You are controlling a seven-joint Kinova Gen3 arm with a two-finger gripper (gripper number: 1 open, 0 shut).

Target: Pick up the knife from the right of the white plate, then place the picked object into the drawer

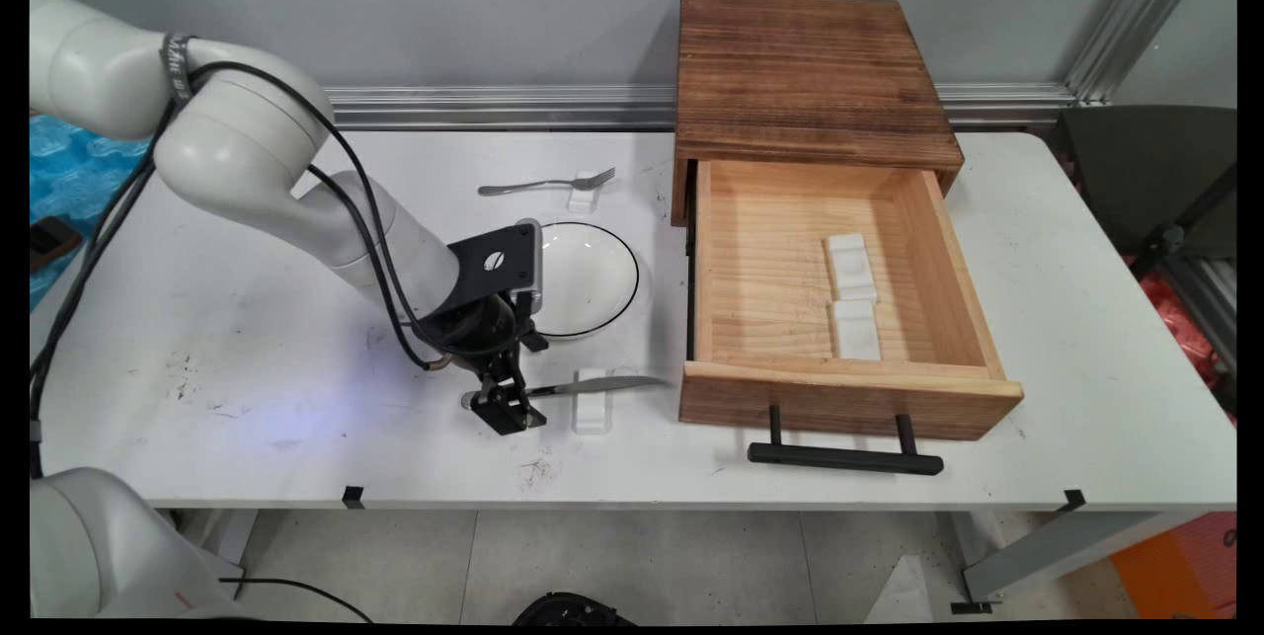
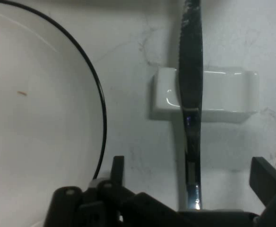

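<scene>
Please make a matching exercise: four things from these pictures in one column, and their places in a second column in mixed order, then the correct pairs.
Things:
1. silver metal fork
2. silver metal knife
3. two white ceramic rests
4. round white plate with black rim

Places:
A. inside the open wooden drawer
B. on a white rest near the table's front edge, handle end at the black gripper
C. between fork and knife
D. on a white rest near the table's back edge

Pairs: 1-D, 2-B, 3-A, 4-C
</scene>
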